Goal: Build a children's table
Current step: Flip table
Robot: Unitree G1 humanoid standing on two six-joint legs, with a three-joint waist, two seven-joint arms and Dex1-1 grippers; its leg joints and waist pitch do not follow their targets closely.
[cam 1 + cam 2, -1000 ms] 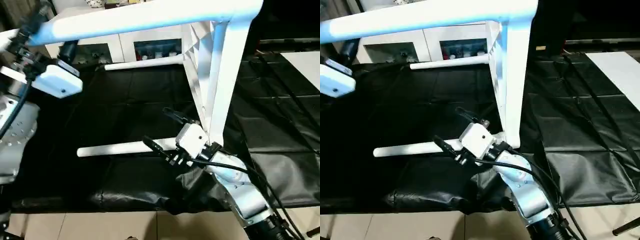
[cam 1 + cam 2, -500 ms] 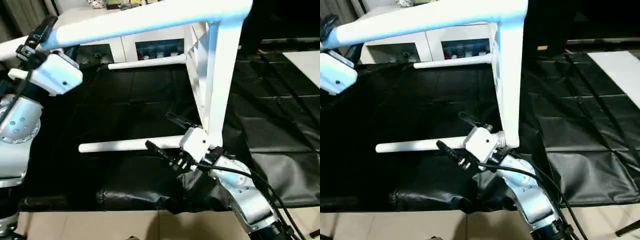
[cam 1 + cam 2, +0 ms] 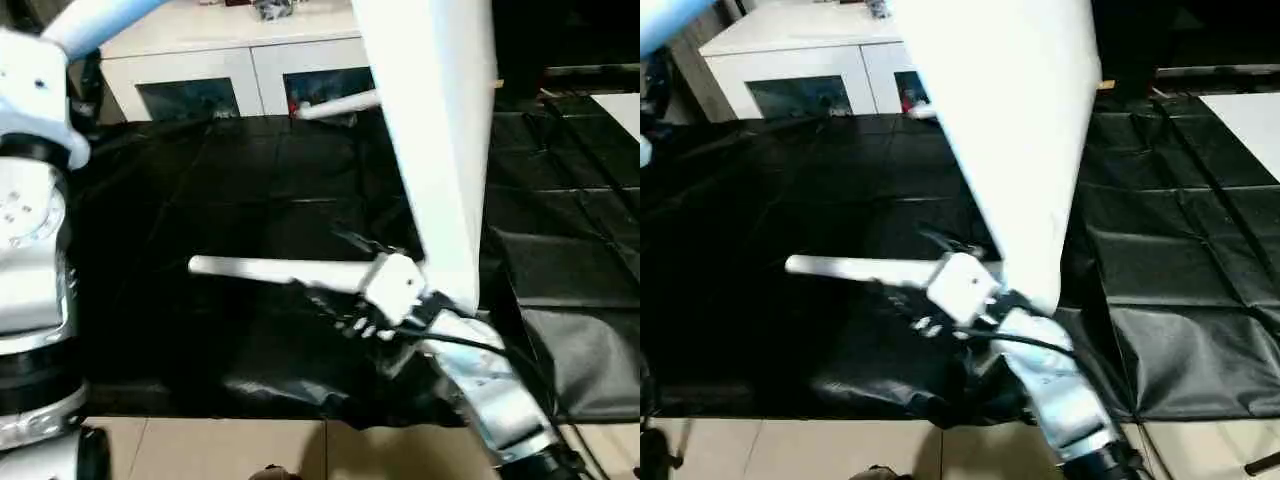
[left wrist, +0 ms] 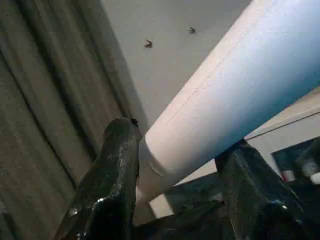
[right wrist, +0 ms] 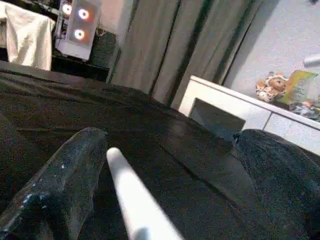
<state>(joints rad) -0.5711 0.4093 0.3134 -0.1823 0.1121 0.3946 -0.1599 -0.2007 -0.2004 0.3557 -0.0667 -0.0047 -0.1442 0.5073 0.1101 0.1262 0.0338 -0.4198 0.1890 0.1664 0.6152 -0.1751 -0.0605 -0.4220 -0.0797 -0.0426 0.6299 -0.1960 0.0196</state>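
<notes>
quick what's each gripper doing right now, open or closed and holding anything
Left gripper: shut on a white table leg, one finger on each side of it.
Right gripper: open, its fingers on either side of another leg with gaps.

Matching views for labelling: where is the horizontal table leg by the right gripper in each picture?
Left eye view: leg, centre-left, horizontal.
Right eye view: centre-left, horizontal.
Right wrist view: between the jaws, running away.
Left wrist view: a different, upper leg.
Shared landmark: white cabinet behind the black sheet.
</notes>
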